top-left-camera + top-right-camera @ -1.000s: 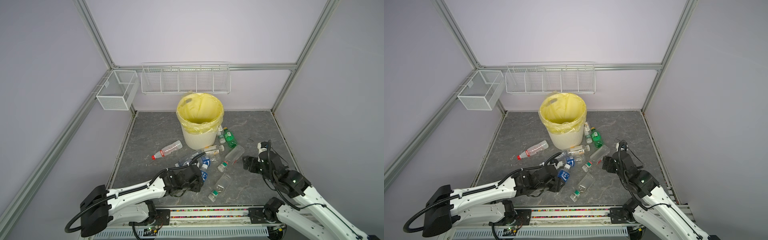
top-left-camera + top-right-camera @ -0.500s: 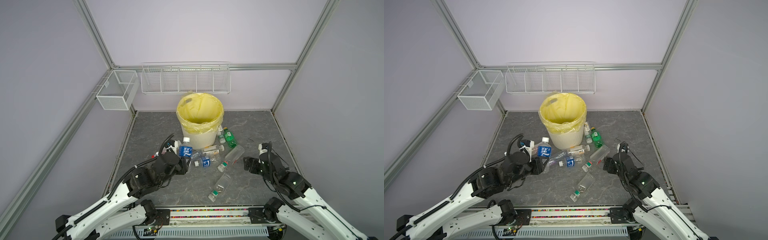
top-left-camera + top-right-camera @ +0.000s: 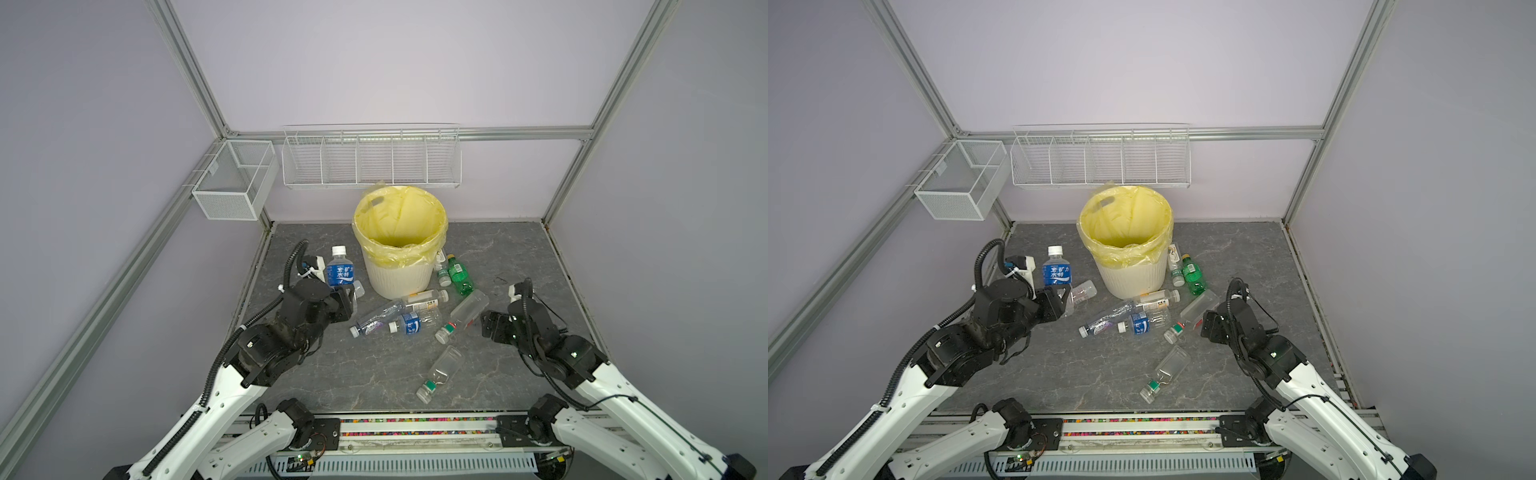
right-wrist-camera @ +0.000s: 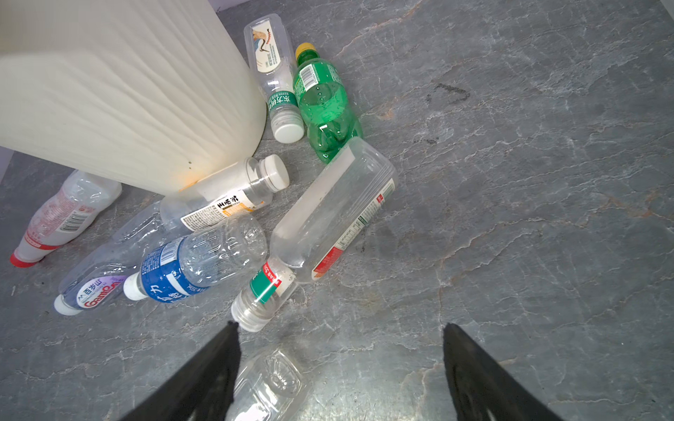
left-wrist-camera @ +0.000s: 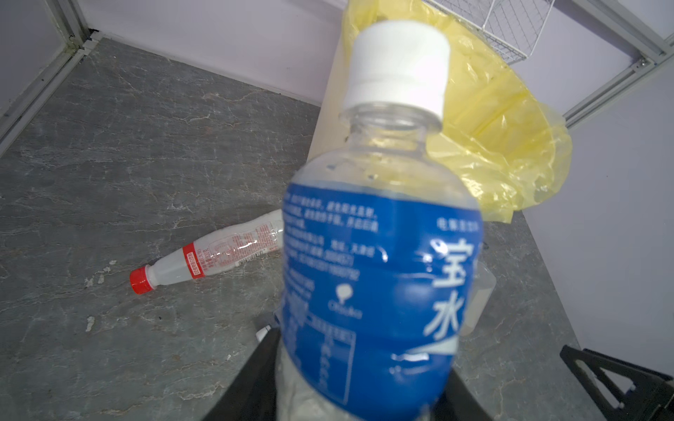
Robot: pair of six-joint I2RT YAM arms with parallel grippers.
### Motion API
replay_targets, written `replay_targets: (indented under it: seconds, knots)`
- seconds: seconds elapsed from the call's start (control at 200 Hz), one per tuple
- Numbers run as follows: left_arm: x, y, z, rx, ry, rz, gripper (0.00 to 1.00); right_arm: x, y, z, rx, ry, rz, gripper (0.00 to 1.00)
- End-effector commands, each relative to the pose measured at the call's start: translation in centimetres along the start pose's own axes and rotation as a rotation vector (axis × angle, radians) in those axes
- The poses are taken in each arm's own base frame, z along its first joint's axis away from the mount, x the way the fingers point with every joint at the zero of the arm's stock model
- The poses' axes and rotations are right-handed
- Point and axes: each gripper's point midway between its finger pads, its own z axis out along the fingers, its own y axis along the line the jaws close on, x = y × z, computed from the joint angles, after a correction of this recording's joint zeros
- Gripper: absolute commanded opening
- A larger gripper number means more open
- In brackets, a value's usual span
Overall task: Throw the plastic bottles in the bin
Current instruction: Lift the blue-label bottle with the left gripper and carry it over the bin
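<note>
One blue-labelled bottle (image 3: 340, 269) stands cap-up in my left gripper (image 3: 343, 296), whose jaws are clamped on its lower body, just left of the bin (image 3: 398, 282) in both top views. My right gripper (image 4: 340, 323) hangs with jaws wide apart, holding nothing, above the grey surface (image 4: 529, 182) near the loose bottles (image 4: 204, 262) lying at the bin's foot. A red-capped bottle (image 5: 204, 255) lies beyond the held one.
</note>
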Motion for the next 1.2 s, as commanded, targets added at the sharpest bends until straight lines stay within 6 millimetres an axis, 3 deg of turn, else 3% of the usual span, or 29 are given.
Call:
replay_targets:
  seconds: [0.0,0.195,0.54,0.755,0.915,1.045,1.095,1.195]
  knots:
    - [-2.4,-1.4,-0.3,0.093,-0.037,0.006,0.41,-0.7,0.6,-0.1,-0.019,-0.011,0.013,0.88]
    - [-2.2,-0.2,-0.5,0.124,-0.051,-0.029,0.41,-0.6,0.1,0.0,0.005,-0.013,0.001,0.88]
    - [0.3,2.4,-1.2,0.096,-0.084,-0.074,0.41,-1.0,0.2,0.7,0.04,0.0,-0.038,0.88]
    - [0.1,1.8,-0.9,0.108,-0.069,-0.05,0.41,-0.8,0.7,1.4,0.025,0.016,-0.032,0.88]
    - [-2.2,-0.3,-0.4,0.145,-0.077,-0.014,0.41,-0.5,0.4,1.5,0.031,0.018,-0.028,0.88]
    - [-6.2,-3.4,0.7,0.189,-0.106,0.009,0.41,-0.6,0.4,1.4,0.027,0.01,-0.024,0.88]
    - [-8.0,-4.9,1.6,0.208,-0.112,0.011,0.41,-0.6,0.6,1.3,0.022,0.011,-0.024,0.88]
    - [-10.8,-8.2,5.2,0.254,-0.096,0.03,0.44,-0.6,0.7,1.3,0.011,0.014,-0.018,0.88]
